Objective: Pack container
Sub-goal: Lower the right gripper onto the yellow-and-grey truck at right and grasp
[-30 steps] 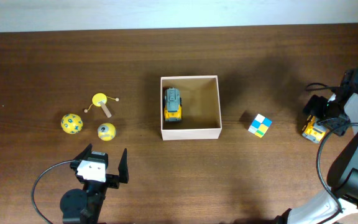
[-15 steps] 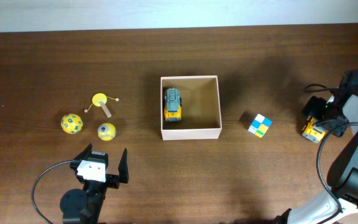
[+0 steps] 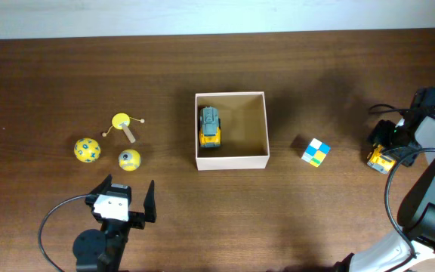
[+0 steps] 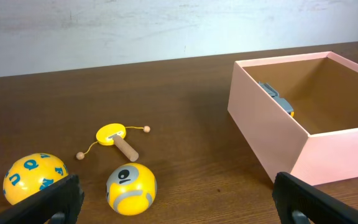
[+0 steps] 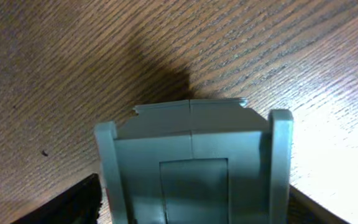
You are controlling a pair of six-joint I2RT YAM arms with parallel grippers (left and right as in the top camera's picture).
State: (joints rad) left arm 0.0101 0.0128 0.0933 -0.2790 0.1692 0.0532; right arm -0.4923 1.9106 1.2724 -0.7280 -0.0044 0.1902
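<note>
Since the right wrist view is almost filled by a blurred grey block [image 5: 191,165] sitting between two dark finger edges at the bottom corners, the right gripper [image 3: 384,148] is around it but not yet clamping it. Overhead, that gripper is at the far right of the table [image 3: 51,60], over a small yellow toy vehicle [image 3: 380,157]; arm and cable cover most of the toy and the fingertips are not visible. The left gripper [image 3: 127,190] is near the bottom edge with its fingers spread wide and nothing between them; in the left wrist view only the finger ends show, cut off by the lower corners. The container [image 3: 231,161] sits mid-table, upright, no lid. A yellow and grey toy truck [image 3: 211,127] lies inside against its left wall; from the left wrist only a grey sliver of it shows over the rim. A multicoloured cube [image 3: 316,151] is on the table between container and right gripper, apart from both. Left of the container, well apart: yellow hand drum with wooden handle [image 3: 123,125], yellow ball with blue marks [image 3: 87,149], yellow and grey ball [image 3: 129,159]. Markings on the blue-marked ball are large enough to read.
</note>
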